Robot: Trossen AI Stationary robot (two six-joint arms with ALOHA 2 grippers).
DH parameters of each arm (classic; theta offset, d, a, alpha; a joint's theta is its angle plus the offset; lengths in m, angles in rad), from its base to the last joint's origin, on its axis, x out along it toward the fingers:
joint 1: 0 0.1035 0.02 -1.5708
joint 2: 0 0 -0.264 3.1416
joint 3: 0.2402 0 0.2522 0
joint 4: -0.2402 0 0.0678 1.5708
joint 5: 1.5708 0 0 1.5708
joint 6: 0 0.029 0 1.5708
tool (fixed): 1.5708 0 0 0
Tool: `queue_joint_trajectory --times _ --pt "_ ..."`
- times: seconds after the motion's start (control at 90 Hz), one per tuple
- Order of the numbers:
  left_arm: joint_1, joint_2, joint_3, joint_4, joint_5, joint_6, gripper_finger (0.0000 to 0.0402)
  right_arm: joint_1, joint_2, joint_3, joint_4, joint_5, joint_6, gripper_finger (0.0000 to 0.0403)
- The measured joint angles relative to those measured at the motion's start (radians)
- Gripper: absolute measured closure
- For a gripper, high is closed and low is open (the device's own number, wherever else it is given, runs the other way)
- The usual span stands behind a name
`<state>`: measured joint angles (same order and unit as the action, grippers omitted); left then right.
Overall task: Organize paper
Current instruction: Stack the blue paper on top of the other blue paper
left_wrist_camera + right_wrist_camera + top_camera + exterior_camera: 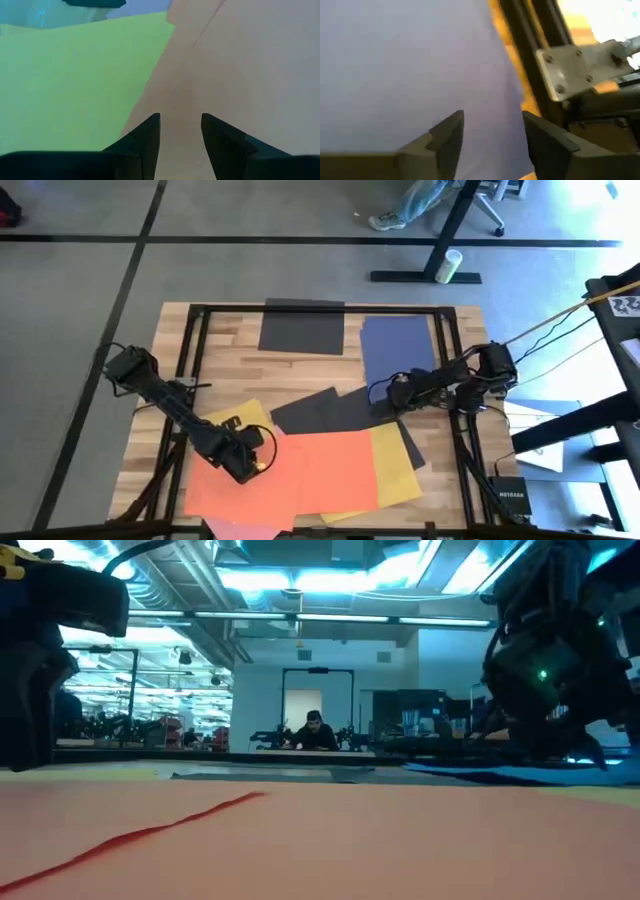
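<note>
The orange-red sheet (pixel 300 470) lay nearest on the counter (pixel 230 350), under the narrowly parted left gripper (pixel 180 131), which should press flat before sliding; the right gripper (pixel 492 131), parted wider, hovered over the navy sheet (pixel 398 345).

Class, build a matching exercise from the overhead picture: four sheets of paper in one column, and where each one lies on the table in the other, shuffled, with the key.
Sheets
1. navy blue sheet
2. orange-red sheet
3. yellow sheet
4. black sheet

Places
A. alone at the far edge of the table
B. under the right gripper
C. under the left gripper
D. sticking out beside the orange-red sheet, on the right arm's side

Pairs: 1-B, 2-C, 3-D, 4-A
</note>
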<state>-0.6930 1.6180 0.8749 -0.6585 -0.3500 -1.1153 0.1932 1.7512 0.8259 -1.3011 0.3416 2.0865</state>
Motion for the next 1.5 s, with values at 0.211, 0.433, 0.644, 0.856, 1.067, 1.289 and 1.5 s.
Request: queue_joint_trajectory --times 0.211,0.433,0.644,0.856,1.067,1.289,1.5 --pt "0.0 0.0 0.0 0.004 0.0 -0.002 0.0273 0.067 0.0 0.17 -0.146 0.12 -0.001 0.0187" --pt "-0.007 0.0 0.0 0.008 0.0 -0.003 0.0273 0.07 -0.028 0.173 -0.267 0.072 0.058 0.0187" --pt "-0.019 0.001 0.0 0.014 -0.014 -0.008 0.0273 0.122 -0.034 0.153 -0.153 0.067 0.051 0.0187" --pt "0.014 0.001 0.0 0.027 -0.024 0.013 0.0273 0.118 -0.033 0.192 0.326 0.312 -0.368 0.0195" --pt "0.031 0.001 0.0 0.087 -0.024 0.071 0.0273 -0.045 -0.028 0.193 0.595 0.26 -0.729 0.0283" --pt "0.033 0.001 0.0 0.086 -0.024 0.084 0.0273 -0.184 0.011 0.193 0.887 0.078 -1.008 0.0395" --pt "0.025 0.001 0.0 0.086 -0.024 0.082 0.0273 -0.236 0.073 0.193 0.827 -0.007 -1.018 0.04"
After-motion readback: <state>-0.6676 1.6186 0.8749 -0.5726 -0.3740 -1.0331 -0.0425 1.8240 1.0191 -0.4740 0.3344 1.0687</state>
